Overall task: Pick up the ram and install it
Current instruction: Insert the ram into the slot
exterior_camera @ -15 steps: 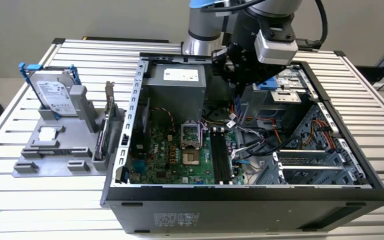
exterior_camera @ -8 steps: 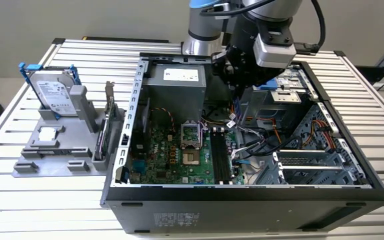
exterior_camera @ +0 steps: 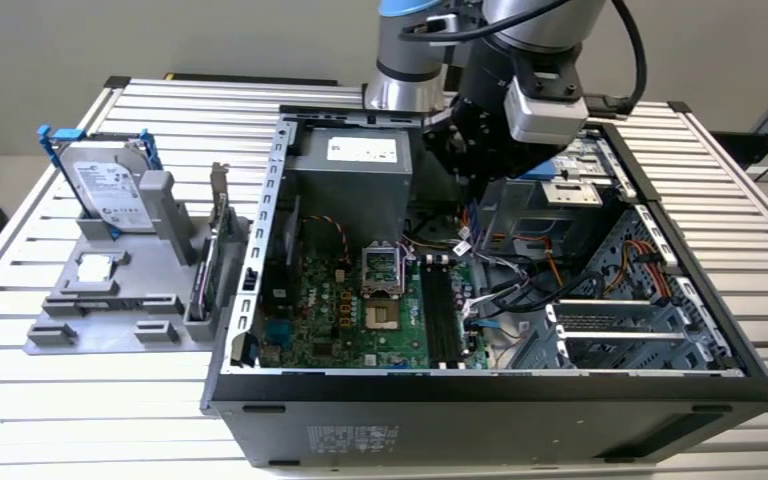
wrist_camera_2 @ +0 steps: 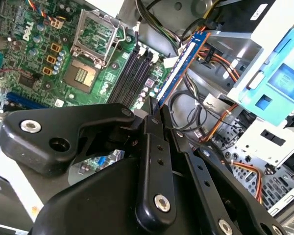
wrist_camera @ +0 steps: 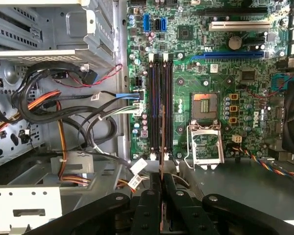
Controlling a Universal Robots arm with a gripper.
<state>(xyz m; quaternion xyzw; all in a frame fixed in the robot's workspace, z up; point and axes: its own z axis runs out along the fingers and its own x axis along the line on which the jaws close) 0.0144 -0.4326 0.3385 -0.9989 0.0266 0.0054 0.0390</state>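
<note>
The ram (wrist_camera_2: 179,64) is clamped edge-on by one end between the narrow jaws of the gripper (wrist_camera: 161,180), its bluish face showing in the second wrist view. It hangs inside the open computer case (exterior_camera: 491,405), above the motherboard (exterior_camera: 344,310) and roughly in line with the black memory slots (wrist_camera: 159,105), apart from them. Loose cables (wrist_camera: 63,117) lie beside the board. The case rests on a slatted surface (exterior_camera: 91,420).

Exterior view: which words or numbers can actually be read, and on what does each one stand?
Hard drive, white label: print too small to read.
Power supply, white sticker on top: print too small to read.
Computer case, pale sticker on the near wall: blurred, unreadable.
Nothing in this view can be quoted.
</note>
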